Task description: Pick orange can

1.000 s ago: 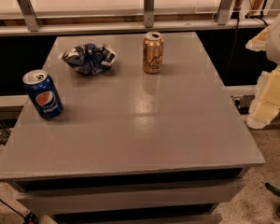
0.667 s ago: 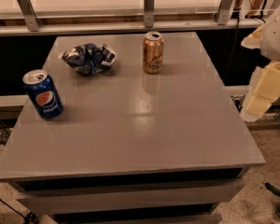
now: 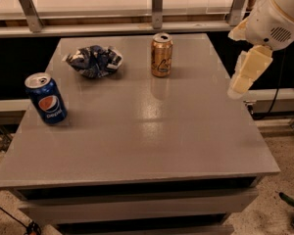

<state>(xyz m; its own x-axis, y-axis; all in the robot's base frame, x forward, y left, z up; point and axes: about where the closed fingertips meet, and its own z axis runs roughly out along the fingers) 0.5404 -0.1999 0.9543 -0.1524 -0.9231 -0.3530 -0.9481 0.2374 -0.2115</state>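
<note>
The orange can (image 3: 161, 55) stands upright at the back of the grey table (image 3: 152, 136), a little right of the middle; it is golden-orange with dark lettering and a silver top. My gripper (image 3: 244, 75) hangs from the white arm (image 3: 277, 16) over the table's right edge, to the right of the can and well apart from it. It holds nothing that I can see.
A blue Pepsi can (image 3: 46, 99) stands upright near the left edge. A crumpled blue-and-white snack bag (image 3: 94, 60) lies at the back left, beside the orange can. A railing with metal posts (image 3: 158, 6) runs behind the table. The floor shows at the lower right.
The arm and gripper have moved leftward, from beside the table's right side to over its right edge. The cans and bag have not moved.
</note>
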